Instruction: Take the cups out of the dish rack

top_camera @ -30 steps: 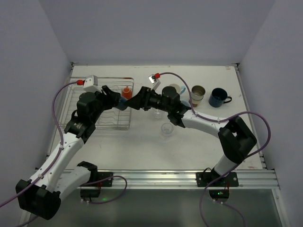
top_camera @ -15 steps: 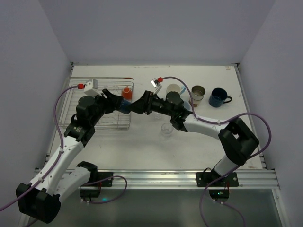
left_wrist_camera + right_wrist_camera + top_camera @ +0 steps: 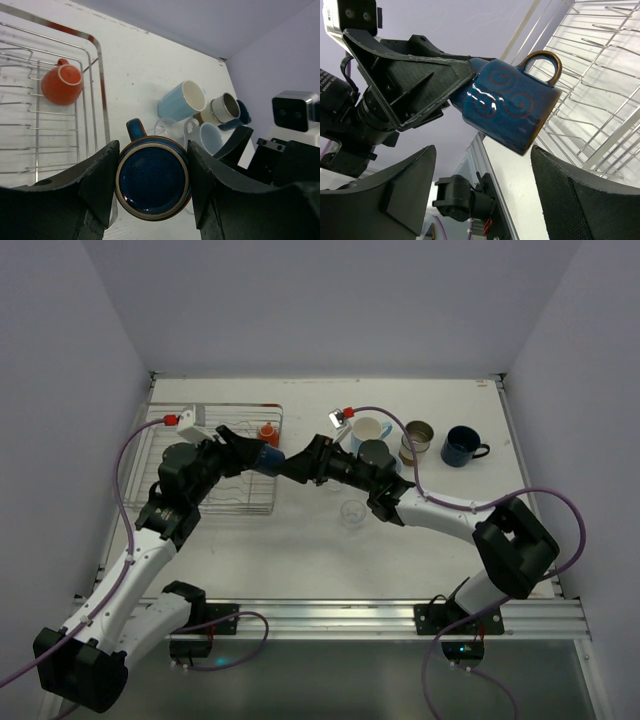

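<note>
The left hand [image 3: 153, 150] holds a dark blue mug [image 3: 507, 117] tight between its two fingers. The mug is up in the air, tipped on its side, just past the edge of the dish rack [image 3: 98, 85] and over the table [image 3: 300, 540].

The right hand [image 3: 482, 160] is wide open and points at the mug from the other side. It is near the mug but not touching it. I think the left hand holds the mug out like this so the right hand can take it.

A light blue mug [image 3: 180, 102], a metal cup [image 3: 417, 440] and a navy mug [image 3: 462, 446] stand together on the right, so this mug likely goes there too. An orange mug [image 3: 61, 85] sits in the rack and has not been unloaded yet.
</note>
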Controlling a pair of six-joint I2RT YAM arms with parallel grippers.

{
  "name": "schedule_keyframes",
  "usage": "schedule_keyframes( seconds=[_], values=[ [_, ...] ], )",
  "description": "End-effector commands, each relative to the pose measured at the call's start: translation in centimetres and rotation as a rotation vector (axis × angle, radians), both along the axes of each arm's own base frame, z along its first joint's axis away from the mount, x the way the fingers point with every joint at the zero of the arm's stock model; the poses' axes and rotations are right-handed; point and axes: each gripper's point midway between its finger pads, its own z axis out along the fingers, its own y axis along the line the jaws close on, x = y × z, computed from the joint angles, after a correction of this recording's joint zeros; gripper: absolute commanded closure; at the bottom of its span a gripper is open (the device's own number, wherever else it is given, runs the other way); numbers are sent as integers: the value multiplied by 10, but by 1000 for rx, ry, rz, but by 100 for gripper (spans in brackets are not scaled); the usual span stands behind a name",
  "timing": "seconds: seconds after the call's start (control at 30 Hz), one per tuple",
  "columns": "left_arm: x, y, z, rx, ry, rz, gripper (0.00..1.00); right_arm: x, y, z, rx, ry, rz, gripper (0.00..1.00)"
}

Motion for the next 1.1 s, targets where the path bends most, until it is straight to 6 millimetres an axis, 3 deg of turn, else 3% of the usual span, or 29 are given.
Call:
schedule_keyframes(
  seconds=[0.0, 0.17, 0.37, 0.43, 0.5, 0.53, 0.57, 0.67, 0.7, 0.8, 0.83, 0.87, 0.9, 0.93, 0.97, 1.03, 1.07],
  values=[
    [-11, -20, 44, -141, -126, -106, 100, -1, 5, 36, 90, -93, 28, 22],
    [-31, -46, 46, -296, -106, -255, 100, -20, 9, 58, 157, -160, 142, 38],
    [-50, -62, 57, -374, -120, -326, 100, -32, 2, 82, 229, -222, 172, 52],
    [-56, -65, 56, -376, -115, -345, 96, -36, -3, 87, 258, -236, 169, 62],
    [-62, -66, 56, -377, -119, -359, 71, -41, -11, 94, 286, -248, 152, 74],
    [-63, -65, 50, -373, -109, -355, 60, -42, -14, 95, 289, -247, 140, 85],
    [-63, -63, 48, -358, -115, -345, 36, -43, -17, 97, 295, -249, 130, 91],
    [-64, -53, 38, -267, -112, -307, 10, -52, -28, 98, 277, -268, 114, 100],
    [-66, -51, 27, -232, -78, -296, 7, -54, -32, 95, 249, -257, 104, 100],
    [-68, -45, 21, -145, -82, -288, 0, -53, -39, 73, 148, -223, 59, 100],
    [-68, -44, 21, -132, -84, -288, 0, -57, -46, 79, 139, -241, 50, 100],
    [-69, -41, 23, -107, -108, -286, 0, -56, -47, 60, 61, -211, 41, 100],
    [-70, -39, 20, -79, -87, -280, 0, -56, -52, 54, 17, -199, 26, 100],
    [-70, -36, 21, -48, -92, -273, 0, -55, -62, 59, -14, -218, -24, 100],
    [-70, -27, 12, 34, -83, -248, 0, -52, -73, 28, -184, -175, -52, 100],
    [-70, -16, 19, 114, -104, -222, 0, -36, -108, 13, -353, -163, -226, 100],
    [-68, -6, 17, 182, -119, -186, 0, -39, -132, -20, -534, -115, -258, 100]
  ],
)
